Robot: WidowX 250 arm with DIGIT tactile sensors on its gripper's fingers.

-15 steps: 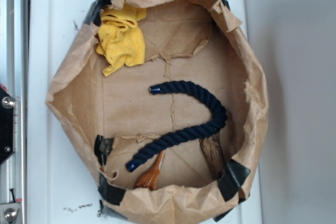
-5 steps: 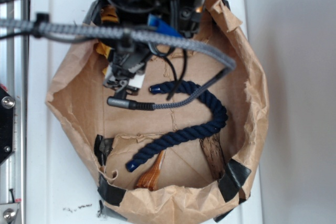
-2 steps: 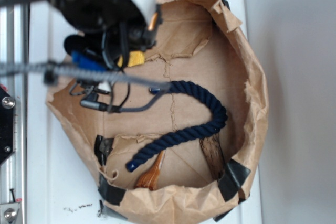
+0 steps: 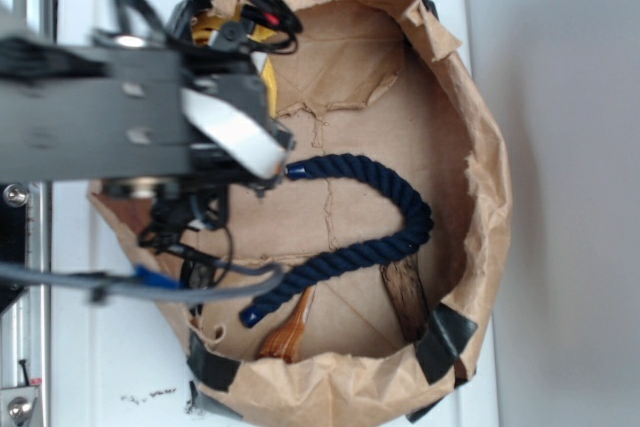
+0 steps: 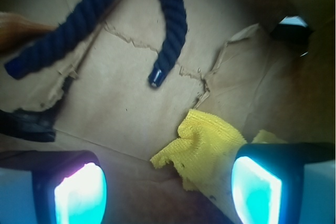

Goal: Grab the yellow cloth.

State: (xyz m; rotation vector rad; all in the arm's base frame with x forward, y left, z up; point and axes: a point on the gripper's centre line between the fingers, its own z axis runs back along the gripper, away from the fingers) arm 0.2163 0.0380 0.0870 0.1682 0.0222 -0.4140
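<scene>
From the exterior view the arm hides most of the yellow cloth (image 4: 266,77) at eleven o'clock in the paper bag (image 4: 480,187), while the wrist view shows the gripper (image 5: 168,190) with jaws apart, cloth at five o'clock between them, navy rope (image 5: 170,19) at twelve.

a white moulded tabletop (image 4: 110,347) is lying under everything, its raised edge running along the top and sides. small dark scuff marks are showing near its lower left corner. to the right a plain pale grey surface (image 4: 570,187) is filling the frame from top to bottom, and it is unclear whether it is wall or floor. along the left edge a silver metal rail (image 4: 25,297) with bolts is standing upright. soft, even light is falling across the scene, casting only faint shadows.
</scene>
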